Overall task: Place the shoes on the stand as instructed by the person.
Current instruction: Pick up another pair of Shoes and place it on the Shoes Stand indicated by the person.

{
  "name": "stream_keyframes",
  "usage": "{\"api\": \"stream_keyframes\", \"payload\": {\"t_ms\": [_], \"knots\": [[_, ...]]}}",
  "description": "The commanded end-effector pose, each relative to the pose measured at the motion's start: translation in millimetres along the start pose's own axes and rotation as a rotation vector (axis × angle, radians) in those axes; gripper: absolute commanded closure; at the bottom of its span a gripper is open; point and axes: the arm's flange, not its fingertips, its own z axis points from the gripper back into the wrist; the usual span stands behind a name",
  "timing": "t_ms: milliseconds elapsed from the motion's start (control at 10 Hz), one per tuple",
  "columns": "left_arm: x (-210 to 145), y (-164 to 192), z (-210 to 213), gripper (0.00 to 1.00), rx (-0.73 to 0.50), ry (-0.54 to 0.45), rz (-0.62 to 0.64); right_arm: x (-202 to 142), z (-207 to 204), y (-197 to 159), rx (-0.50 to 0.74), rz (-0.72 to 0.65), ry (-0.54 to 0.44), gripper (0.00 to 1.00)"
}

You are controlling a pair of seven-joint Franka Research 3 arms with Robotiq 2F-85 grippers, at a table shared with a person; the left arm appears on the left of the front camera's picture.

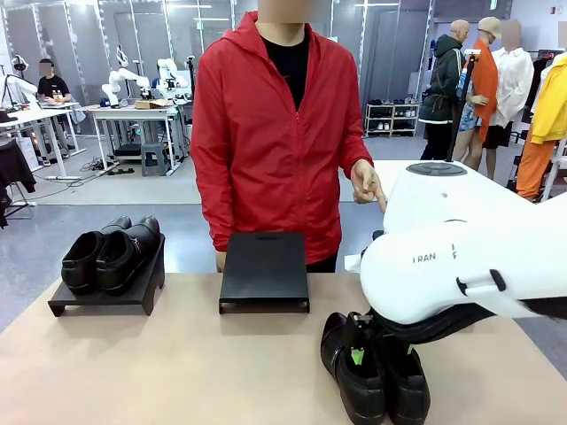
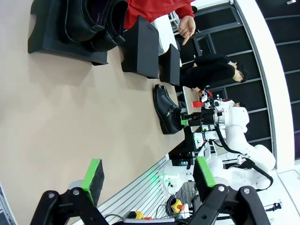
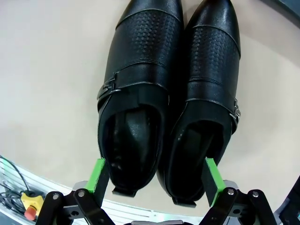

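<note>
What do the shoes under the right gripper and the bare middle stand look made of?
Shoes: seemingly black leather, soft sheen, dimpled panel over the top, metal-looking buckle. Stand: matte black, no glare, perhaps plastic or painted board; unclear.

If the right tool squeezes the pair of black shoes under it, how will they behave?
Likely stiff: the shoes hold their shape. Their glossy leather may slip against the right tool's green pads. Two separate shoes, so one might drop.
</note>
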Motion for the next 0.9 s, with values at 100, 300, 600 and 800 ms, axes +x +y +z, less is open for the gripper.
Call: {"api": "stream_keyframes", "payload": {"t_ms": [100, 300, 600, 800], "knots": [[-2.9, -0.4, 0.8, 0.02, -0.013, 0.004, -0.012, 4.6, -20.3, 10.9, -0.048, -0.024, -0.006, 0.00], [-2.9, -0.4, 0.8, 0.02, -0.013, 0.004, -0.012, 8.2, -30.8, 11.5, -0.043, -0.030, 0.010, 0.00], [-2.9, -0.4, 0.8, 0.02, -0.013, 0.004, -0.012, 10.3, -47.0, 13.6, -0.043, -0.023, 0.040, 0.00], [-2.9, -0.4, 0.8, 0.02, -0.013, 0.004, -0.012, 10.6, -54.0, 12.1, -0.055, 0.007, 0.051, 0.35]]}}
